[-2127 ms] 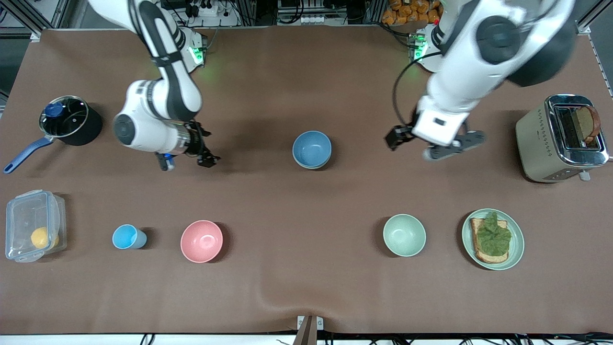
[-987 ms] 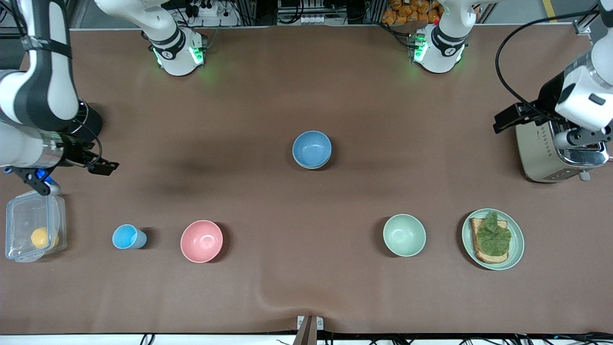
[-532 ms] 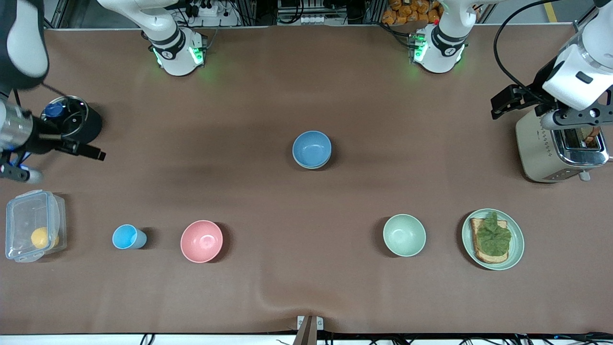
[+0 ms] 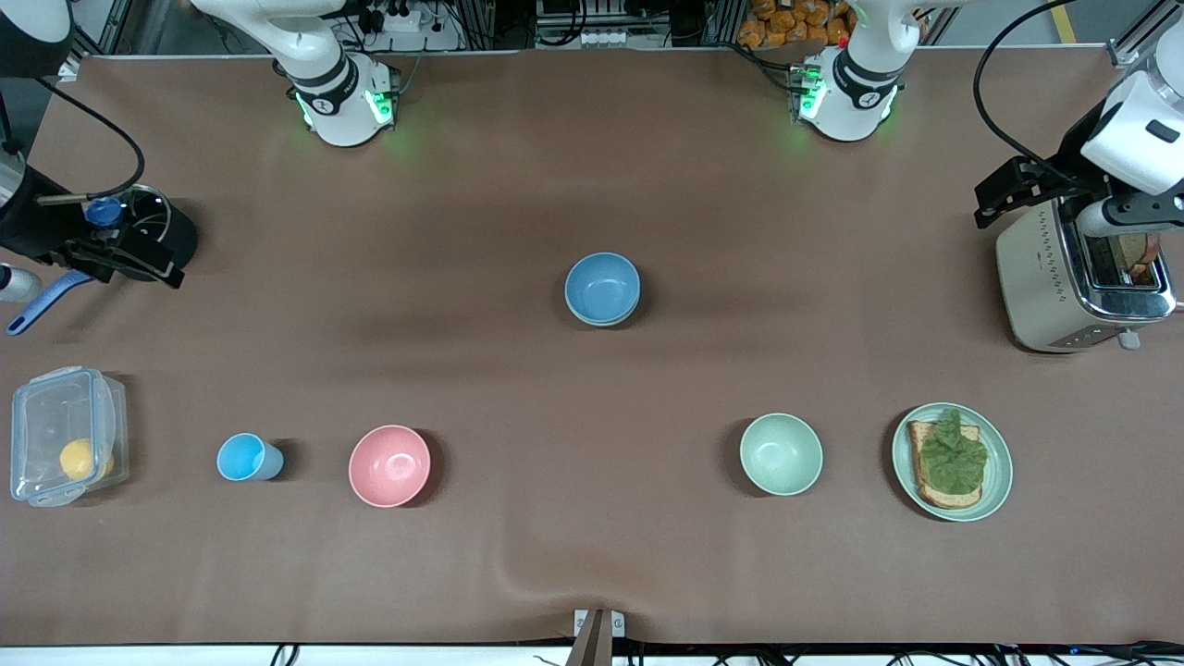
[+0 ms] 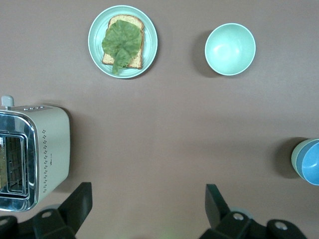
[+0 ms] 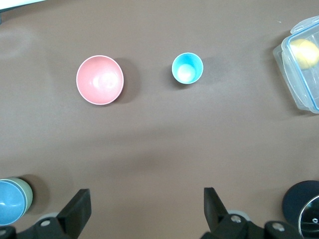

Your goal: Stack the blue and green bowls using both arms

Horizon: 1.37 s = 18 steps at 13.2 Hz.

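The blue bowl (image 4: 602,286) sits nested in a green bowl (image 6: 28,198) at the middle of the brown table (image 4: 592,555). A second green bowl (image 4: 781,453) stands alone nearer the front edge. Since earlier both arms have swung outward: the left gripper (image 5: 147,209) hangs over the toaster (image 4: 1082,277), the right gripper (image 6: 147,211) over the pot (image 4: 148,231), both with fingers apart and holding nothing.

blue bowl (image 4: 602,288): bare table all round; green bowl (image 4: 781,453): plate (image 4: 997,474) beside

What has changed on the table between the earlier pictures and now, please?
Both arms swung outward from beside the blue bowl: the left gripper now hangs over the toaster, the right gripper over the pot. Both stayed open and empty. No object moved.
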Each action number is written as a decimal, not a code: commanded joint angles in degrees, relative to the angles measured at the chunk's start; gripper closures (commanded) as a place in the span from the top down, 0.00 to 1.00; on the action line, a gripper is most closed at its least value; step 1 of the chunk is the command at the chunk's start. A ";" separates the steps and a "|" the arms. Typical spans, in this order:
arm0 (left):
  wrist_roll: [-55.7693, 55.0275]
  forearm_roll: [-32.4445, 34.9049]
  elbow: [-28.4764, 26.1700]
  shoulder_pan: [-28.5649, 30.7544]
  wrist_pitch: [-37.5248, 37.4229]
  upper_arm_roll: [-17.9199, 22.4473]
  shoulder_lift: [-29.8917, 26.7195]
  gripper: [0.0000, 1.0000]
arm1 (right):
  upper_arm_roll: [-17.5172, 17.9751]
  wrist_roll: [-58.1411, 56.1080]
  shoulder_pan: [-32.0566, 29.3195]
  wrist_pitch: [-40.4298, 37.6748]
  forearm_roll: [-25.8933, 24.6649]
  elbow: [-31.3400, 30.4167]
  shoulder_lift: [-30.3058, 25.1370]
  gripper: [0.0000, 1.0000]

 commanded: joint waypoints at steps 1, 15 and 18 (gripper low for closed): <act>0.59 1.20 1.16 -0.25 0.33 0.08 0.05 1.00 | 1.64 -0.86 -2.47 0.44 -0.69 -0.20 0.09 1.00; 0.15 0.67 1.16 -0.61 -0.20 0.08 0.05 1.00 | 4.10 -1.12 -1.78 2.46 -6.39 0.50 -0.26 1.00; 0.15 0.58 1.16 -0.43 -0.37 0.08 0.23 1.00 | 4.10 -2.62 -2.04 2.38 -6.58 0.50 -0.26 1.00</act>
